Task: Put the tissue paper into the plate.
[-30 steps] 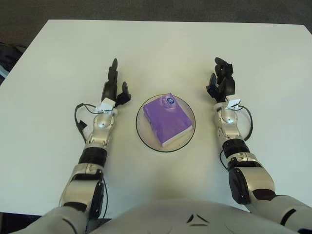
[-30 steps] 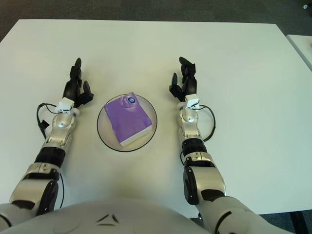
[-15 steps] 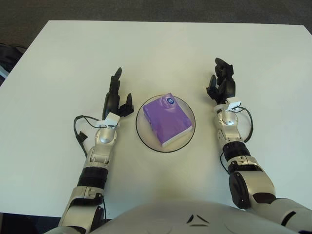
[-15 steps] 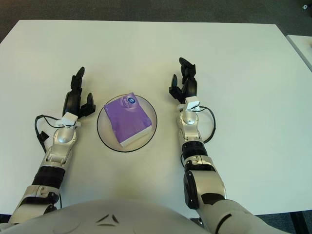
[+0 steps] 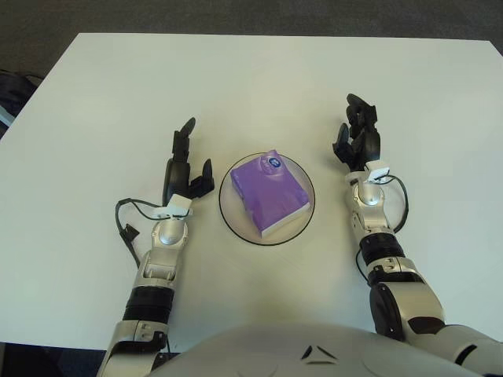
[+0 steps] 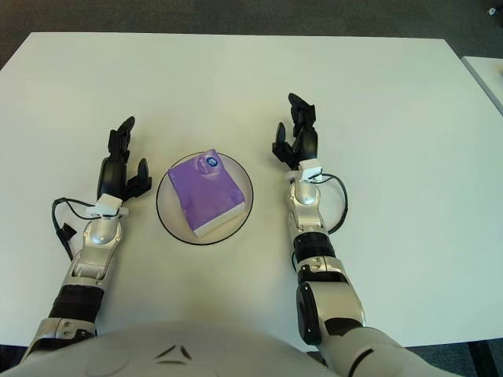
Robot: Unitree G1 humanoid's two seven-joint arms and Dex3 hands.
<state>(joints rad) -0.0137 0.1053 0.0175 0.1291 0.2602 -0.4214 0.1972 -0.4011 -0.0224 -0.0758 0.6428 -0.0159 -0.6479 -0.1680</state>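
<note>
A purple tissue pack [image 5: 271,193] lies flat in the round clear plate [image 5: 232,221] at the middle of the white table. My left hand [image 5: 183,166] is open and empty, just left of the plate, not touching it. My right hand [image 5: 357,138] is open and empty, to the right of the plate and a little farther back.
The white table [image 5: 259,86] stretches wide on all sides of the plate. Its front edge lies close to my body. A dark floor shows beyond the far edge.
My left hand has drawn back toward my body along the plate's left side. My right hand has drawn back slightly. The tissue pack and plate have not moved.
</note>
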